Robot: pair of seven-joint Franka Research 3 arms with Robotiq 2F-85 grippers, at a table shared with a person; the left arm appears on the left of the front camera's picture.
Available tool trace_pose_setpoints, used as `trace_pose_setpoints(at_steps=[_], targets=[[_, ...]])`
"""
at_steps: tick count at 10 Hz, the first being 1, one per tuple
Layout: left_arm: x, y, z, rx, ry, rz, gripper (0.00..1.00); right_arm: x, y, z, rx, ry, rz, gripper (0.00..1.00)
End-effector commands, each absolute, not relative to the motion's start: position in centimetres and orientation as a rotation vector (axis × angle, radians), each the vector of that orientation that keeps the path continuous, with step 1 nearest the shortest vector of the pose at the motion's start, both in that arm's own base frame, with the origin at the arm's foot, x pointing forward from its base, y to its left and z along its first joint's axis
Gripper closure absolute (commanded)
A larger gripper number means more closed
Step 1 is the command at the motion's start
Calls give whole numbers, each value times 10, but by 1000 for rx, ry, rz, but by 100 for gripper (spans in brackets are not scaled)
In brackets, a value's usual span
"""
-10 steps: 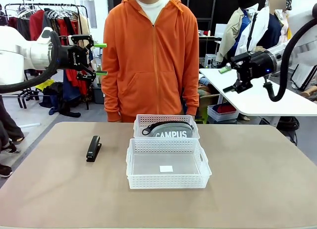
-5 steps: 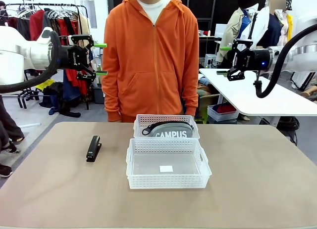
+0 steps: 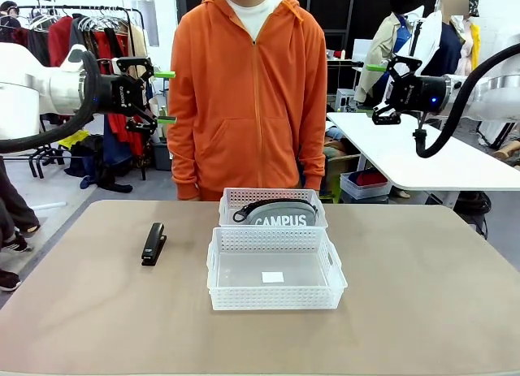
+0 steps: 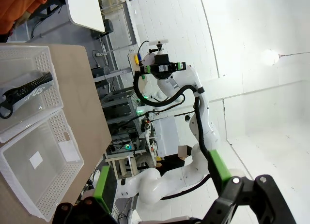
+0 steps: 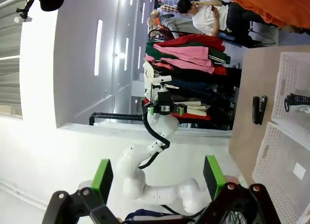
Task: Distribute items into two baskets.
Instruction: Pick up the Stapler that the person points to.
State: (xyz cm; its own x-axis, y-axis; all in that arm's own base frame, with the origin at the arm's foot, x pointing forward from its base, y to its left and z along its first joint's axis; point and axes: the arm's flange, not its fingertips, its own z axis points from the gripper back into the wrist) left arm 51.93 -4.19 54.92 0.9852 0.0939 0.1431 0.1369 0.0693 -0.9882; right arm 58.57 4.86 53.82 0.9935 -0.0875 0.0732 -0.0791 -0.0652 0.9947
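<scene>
Front view, as I read it from my station:

- Left hand (image 3: 166, 96): raised well above the table (image 3: 422, 295) on a level arm, at the left. Its fingers point toward the person (image 3: 249, 92) in the orange hoodie, spread wide and holding nothing.
- Right hand (image 3: 376, 92): raised at the same height on the right, fingers pointing inward, released and empty.
- Grey pouch (image 3: 276, 213): I find it lying in the far basket (image 3: 231, 199), "CAMPUS" lettering facing me.
- Near basket (image 3: 276, 299): touching the far one, with a white sticker (image 3: 273, 277) on its floor.
- Black stapler (image 3: 153, 244): I note it flat on the table, left of both baskets and apart from them.
</scene>
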Motion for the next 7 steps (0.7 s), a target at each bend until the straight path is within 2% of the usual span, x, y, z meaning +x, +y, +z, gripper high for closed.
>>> trace_pose_setpoints(at_steps=[1, 2, 7], targets=[[519, -41, 551, -1506, -188, -34, 0, 587, 51, 542, 1595, -140, 84, 0], [519, -41, 551, -1506, -188, -34, 0, 586, 49, 538, 1638, -128, -7, 0], [519, -41, 551, -1506, -188, -34, 0, 586, 49, 538, 1638, -128, -7, 0]])
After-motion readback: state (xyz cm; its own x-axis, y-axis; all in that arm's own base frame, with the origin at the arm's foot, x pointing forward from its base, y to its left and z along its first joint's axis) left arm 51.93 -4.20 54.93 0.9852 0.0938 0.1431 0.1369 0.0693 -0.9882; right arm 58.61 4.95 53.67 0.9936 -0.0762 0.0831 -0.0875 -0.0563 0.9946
